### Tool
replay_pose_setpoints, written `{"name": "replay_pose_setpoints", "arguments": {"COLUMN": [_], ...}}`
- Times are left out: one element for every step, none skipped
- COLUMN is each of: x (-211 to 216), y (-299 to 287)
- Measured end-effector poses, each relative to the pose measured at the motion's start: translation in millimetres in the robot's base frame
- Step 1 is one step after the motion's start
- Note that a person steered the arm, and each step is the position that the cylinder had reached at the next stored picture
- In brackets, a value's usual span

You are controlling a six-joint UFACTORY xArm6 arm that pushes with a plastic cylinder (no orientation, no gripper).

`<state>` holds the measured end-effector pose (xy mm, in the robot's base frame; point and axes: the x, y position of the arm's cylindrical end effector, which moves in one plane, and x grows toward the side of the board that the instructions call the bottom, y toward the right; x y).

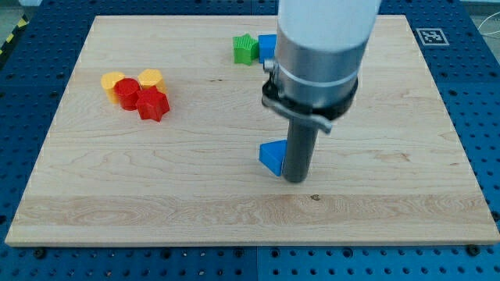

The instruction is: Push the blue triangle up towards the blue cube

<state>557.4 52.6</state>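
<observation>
The blue triangle (272, 156) lies on the wooden board, a little below and right of its centre. My tip (294, 179) stands right beside it, touching or nearly touching its right side. The blue cube (267, 46) sits near the view's top, partly hidden behind the arm's grey and white body (320, 55). It is almost straight above the triangle in the view.
A green star-shaped block (244, 48) sits just left of the blue cube. At the upper left, two yellow blocks (113, 80) (150, 78) and two red blocks (127, 91) (153, 104) form a tight cluster. The wooden board (195, 203) lies on a blue perforated table.
</observation>
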Motion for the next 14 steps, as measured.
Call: {"name": "replay_pose_setpoints", "arguments": {"x": [58, 62, 48, 30, 30, -9, -47, -71, -83, -90, -101, -119, -105, -69], "y": [0, -4, -20, -27, -27, -27, -26, -21, -10, 11, 34, 34, 19, 12]}}
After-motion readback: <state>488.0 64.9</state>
